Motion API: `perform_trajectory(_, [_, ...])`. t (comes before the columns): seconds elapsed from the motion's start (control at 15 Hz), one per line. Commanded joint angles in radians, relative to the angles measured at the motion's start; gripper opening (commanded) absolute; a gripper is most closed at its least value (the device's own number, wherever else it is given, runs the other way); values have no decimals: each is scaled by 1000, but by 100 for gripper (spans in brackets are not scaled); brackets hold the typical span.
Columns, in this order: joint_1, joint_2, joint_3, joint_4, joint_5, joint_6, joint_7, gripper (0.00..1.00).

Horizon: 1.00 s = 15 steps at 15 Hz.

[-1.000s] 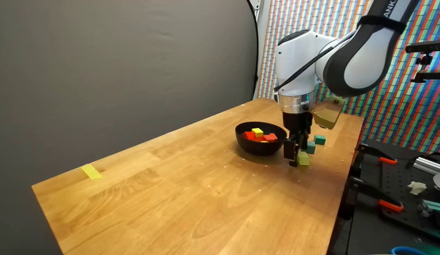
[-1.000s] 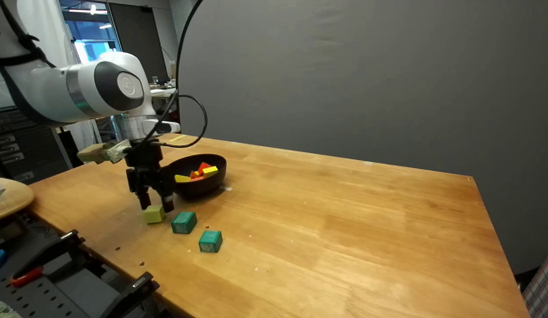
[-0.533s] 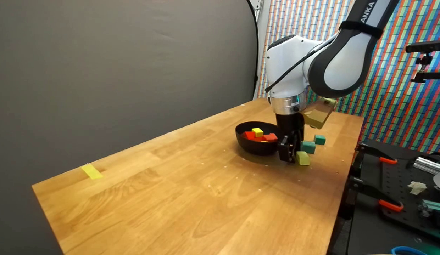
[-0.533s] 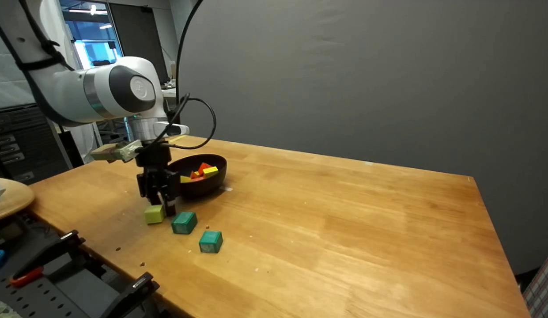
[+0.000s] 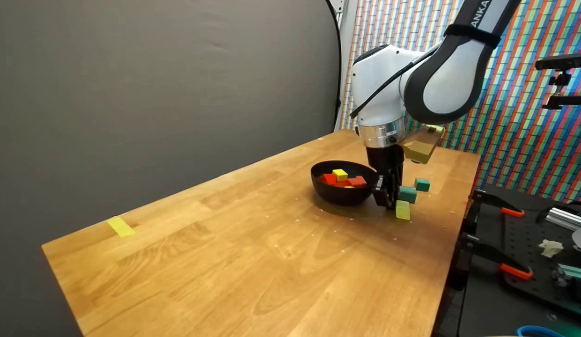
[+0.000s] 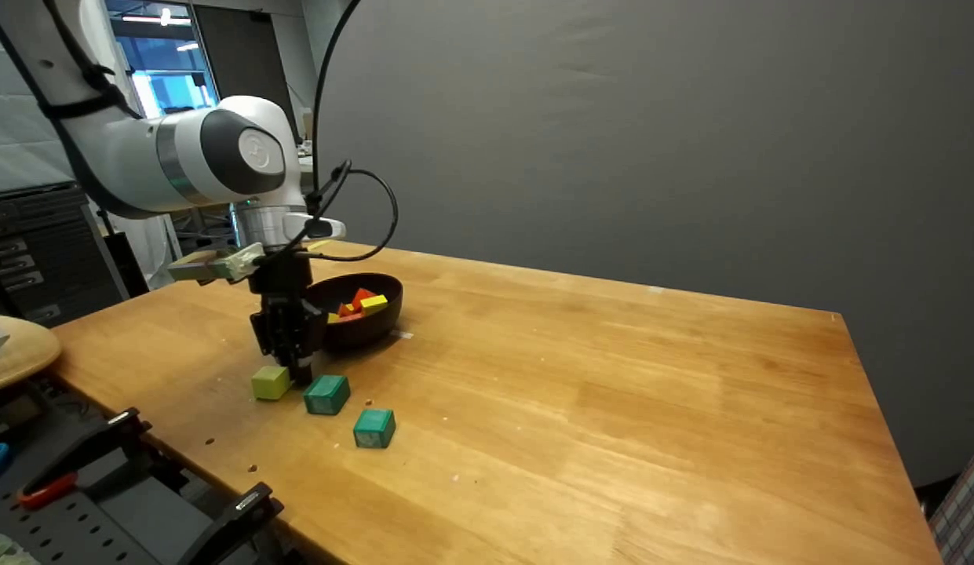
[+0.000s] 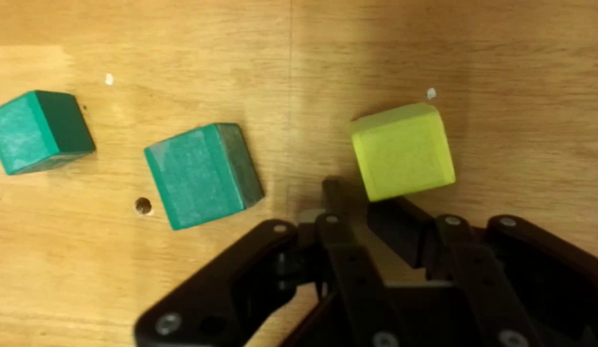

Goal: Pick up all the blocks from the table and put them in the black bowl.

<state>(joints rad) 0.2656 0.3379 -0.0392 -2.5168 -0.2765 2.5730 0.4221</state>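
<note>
In both exterior views the black bowl [image 5: 339,196] sits on the table [image 5: 215,262], holding several red blocks [image 5: 330,178] and yellow blocks [image 5: 340,175]. A yellow-green block [image 7: 405,154] lies on the table just beyond my gripper [image 7: 355,198]. Its near edge overlaps the tip of the right finger in the wrist view; whether they touch I cannot tell. The fingers have a narrow gap with bare wood showing through and nothing between them. Two green blocks, the nearer green block [image 7: 197,178] and the farther green block [image 7: 38,132], lie in a row to the left.
Close beside the gripper stands the bowl's rim [image 6: 318,286]. Clamps with red-orange handles [image 5: 512,213] grip the table's edge, above a dark cart surface [image 5: 487,299]. A cable loop [image 6: 392,212] hangs from the wrist. Yellow tape [image 5: 121,226] marks a far corner.
My gripper has shifted toward the bowl side and its fingers have come much closer together. The yellow-green block has been turned and nudged slightly away; the green blocks have not moved.
</note>
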Motion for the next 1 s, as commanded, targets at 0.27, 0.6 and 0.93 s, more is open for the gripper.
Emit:
perform_trajectory(0.27, [-133, -13, 95, -46, 127, 29, -329, 87])
perform_trajectory(0.6, [-224, -57, 191, -137, 282, 81, -560, 100])
perform_trajectory(0.93, [-267, -99, 247, -203, 383, 101, -688, 74])
